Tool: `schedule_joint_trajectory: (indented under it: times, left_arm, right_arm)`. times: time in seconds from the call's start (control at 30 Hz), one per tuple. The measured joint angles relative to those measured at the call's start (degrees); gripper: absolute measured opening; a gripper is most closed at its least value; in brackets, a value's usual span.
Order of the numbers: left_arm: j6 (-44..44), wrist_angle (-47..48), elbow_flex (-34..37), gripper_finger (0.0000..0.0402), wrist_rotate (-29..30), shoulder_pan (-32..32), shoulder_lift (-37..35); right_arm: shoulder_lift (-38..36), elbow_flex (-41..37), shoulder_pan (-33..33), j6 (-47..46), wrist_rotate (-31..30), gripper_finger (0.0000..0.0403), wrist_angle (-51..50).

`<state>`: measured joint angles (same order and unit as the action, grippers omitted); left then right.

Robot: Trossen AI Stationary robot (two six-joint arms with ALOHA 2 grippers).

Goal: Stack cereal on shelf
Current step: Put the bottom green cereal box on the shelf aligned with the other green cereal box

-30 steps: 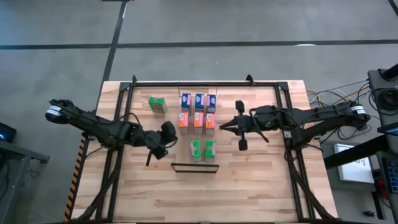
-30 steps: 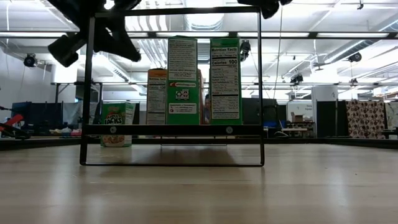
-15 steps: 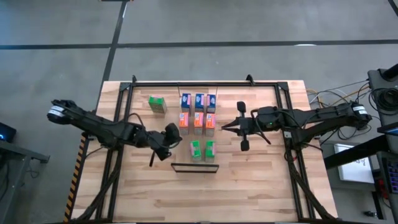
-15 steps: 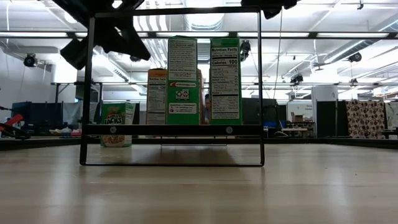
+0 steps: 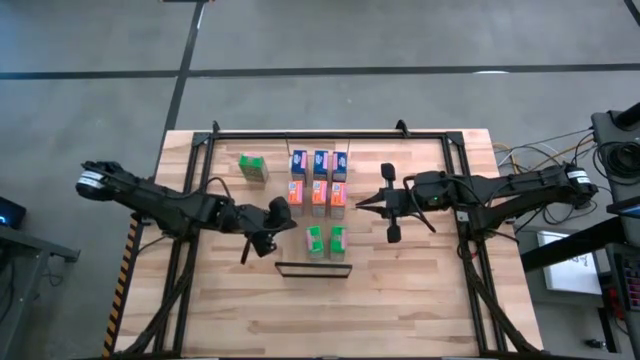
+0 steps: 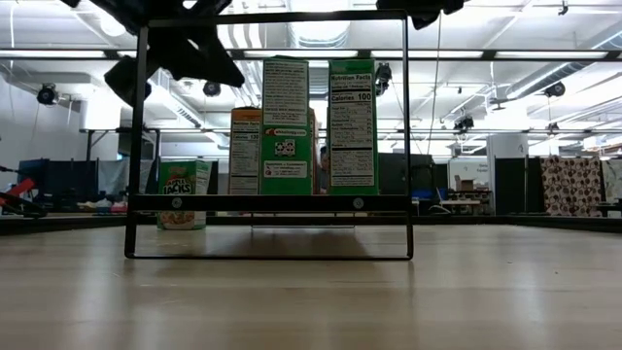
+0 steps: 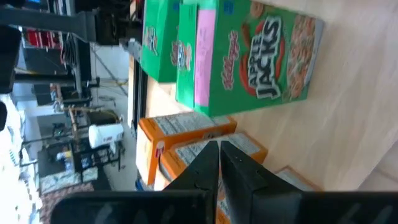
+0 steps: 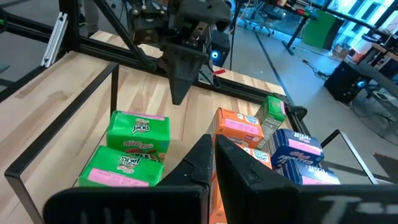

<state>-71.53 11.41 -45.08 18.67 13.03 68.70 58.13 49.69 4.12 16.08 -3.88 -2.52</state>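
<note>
Two closed, empty end effectors (image 5: 287,212) (image 5: 362,203) flank cereal boxes (image 5: 318,181) on planked tabletop (image 5: 400,300).

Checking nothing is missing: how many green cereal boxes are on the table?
3. Two green boxes stand side by side nearest the dark wire frame; the third stands alone, left of the blue row. None seem hidden.

You can read "Kellogg's Apple Jacks" on the green cereal box (image 7: 249,56); in the low view, "Nutrition Facts, Calories 100" on the box back (image 6: 352,122) at two o'clock.
</note>
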Motion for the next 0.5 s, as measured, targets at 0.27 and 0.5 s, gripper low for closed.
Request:
schedule_joint_trajectory:
  times: [0.27, 0.5]
  left_arm:
    - [-1.4, -1.1, 0.0, 0.0, -4.1, -2.5, 1.0]
    - [-2.3, -2.0, 0.0, 0.0, -6.3, -2.7, 1.2]
  right_arm:
    - [0.0, 0.0, 0.0, -0.2, 0.0, 0.0008, -0.1]
    - [0.0, 0.0, 0.0, -0.3, -0.2, 0.0009, -0.2]
